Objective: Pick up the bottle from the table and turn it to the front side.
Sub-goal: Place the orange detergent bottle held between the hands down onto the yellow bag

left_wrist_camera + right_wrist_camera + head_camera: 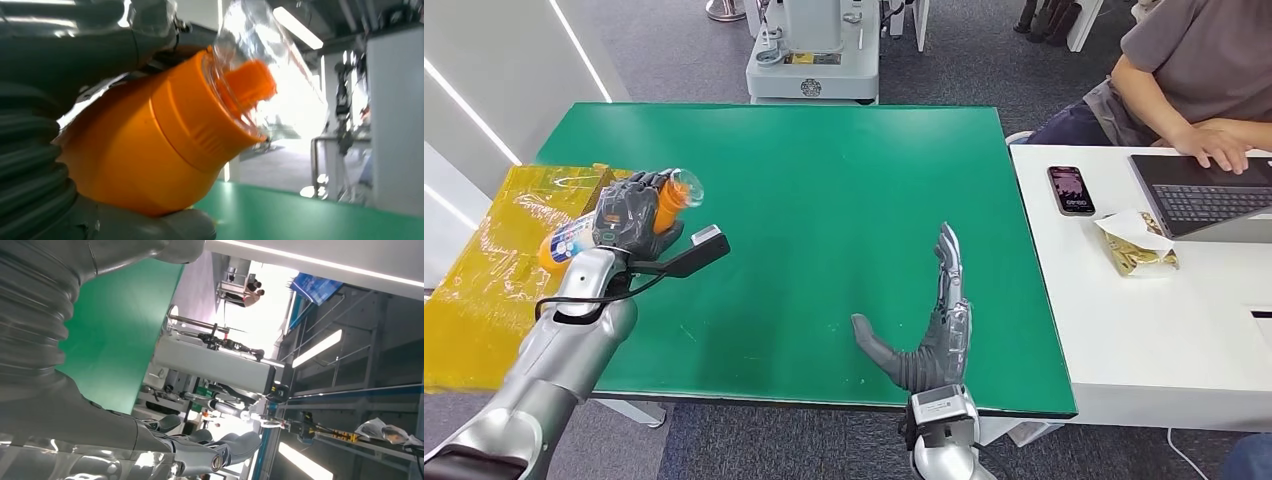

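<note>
Bottle [620, 221], orange with a clear cap over an orange spout and a blue-and-white label at its lower end, gripped in the left hand [631, 214] above the left part of the green desk [824, 190]. Lying tilted, cap end toward the desk's middle, base end out over the yellow-taped box on the desk. Seen close in the left wrist view: orange shoulder and ribbed collar [200, 117], clear cap [260, 70] over the spout, grey thumb under the body. Contents of the bottle not readable through the orange wall.

Right hand [934, 325] over the near part of the desk, holding nothing, fingers straight and pointing away, thumb spread out to the side.

To the right, a white desk [1164, 340] carrying a phone [1071, 190], a laptop [1209, 195] and a torn-open snack packet [1136, 243] with golden contents showing. Person [1174, 70] seated there, one hand on the laptop keys. Grey machine [814, 50] on the floor beyond the green desk.
</note>
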